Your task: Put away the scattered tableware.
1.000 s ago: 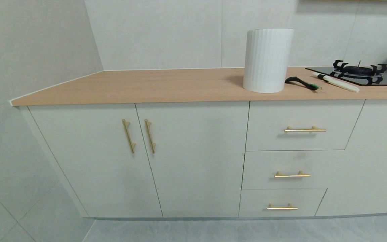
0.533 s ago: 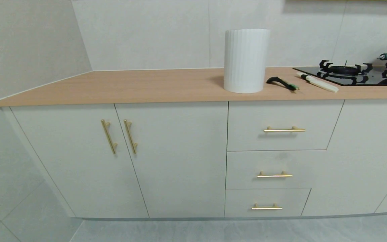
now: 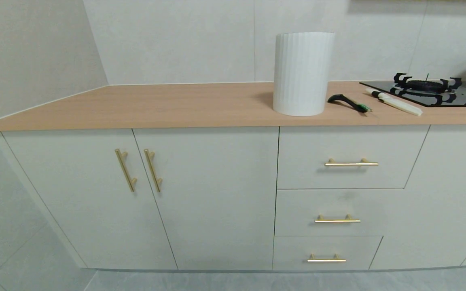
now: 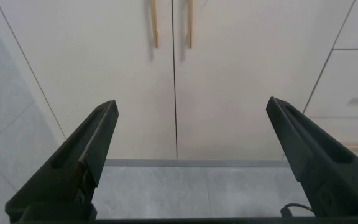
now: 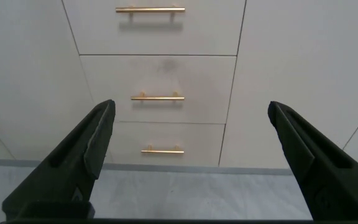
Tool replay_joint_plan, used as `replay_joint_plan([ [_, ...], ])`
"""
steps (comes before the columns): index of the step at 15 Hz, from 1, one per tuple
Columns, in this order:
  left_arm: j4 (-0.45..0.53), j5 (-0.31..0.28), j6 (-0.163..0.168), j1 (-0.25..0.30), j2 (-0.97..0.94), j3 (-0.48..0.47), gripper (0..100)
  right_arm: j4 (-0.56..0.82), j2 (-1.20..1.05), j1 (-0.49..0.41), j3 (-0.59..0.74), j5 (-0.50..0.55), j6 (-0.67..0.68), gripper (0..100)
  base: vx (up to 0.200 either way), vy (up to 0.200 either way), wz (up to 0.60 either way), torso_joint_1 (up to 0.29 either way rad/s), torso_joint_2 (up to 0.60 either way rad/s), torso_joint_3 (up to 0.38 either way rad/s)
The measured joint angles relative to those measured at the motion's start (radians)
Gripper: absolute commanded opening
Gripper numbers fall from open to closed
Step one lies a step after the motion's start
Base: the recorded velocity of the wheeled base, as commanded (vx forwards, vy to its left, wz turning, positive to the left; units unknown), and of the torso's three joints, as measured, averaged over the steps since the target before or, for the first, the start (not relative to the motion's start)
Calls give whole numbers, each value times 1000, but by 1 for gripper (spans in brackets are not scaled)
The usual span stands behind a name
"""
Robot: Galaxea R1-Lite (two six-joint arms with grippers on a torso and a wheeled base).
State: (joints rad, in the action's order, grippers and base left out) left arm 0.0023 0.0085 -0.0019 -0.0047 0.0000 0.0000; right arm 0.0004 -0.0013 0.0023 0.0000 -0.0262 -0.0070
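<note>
At the front edge of the tabletop (image 3: pixel 156 106), black utensil (image 3: pixel 348 102) and white knife (image 3: pixel 397 103) lie beside the ribbed holder (image 3: pixel 303 74), likely their home, while my left tool (image 4: pixel 191 107) and right tool (image 5: pixel 191 107) gape empty.

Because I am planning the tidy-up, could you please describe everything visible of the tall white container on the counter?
The white container is a tall upright cylinder with fine vertical ribs, matte, perhaps ceramic or plastic. It stands on the wooden counter near its front edge. A black-handled utensil lies close beside it.
</note>
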Motion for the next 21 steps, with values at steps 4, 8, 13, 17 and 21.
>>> replay_joint_plan([
  [4, 0, 0, 0, 0, 0, 0, 100, 0, 0, -1, 0, -1, -3, 100, 0, 0, 0, 0, 0, 0],
  [8, 0, 0, 0, 0, 0, 0, 100, 0, 0, -1, 0, 5, 25, 100, 0, 0, 0, 0, 0, 0],
  [13, 0, 0, 1, 0, 0, 0, 100, 10, 20, 1, -74, -13, -3, 100, 0, 0, 0, 0, 0, 0],
  [17, 0, 0, 1, 0, 0, 0, 100, 10, 254, 13, -252, -51, 9, 100, 0, 0, 0, 0, 0, 0],
  [21, 0, 0, 1, 0, 0, 0, 100, 1, 542, 21, -351, -85, 11, 100, 0, 0, 0, 0, 0, 0],
])
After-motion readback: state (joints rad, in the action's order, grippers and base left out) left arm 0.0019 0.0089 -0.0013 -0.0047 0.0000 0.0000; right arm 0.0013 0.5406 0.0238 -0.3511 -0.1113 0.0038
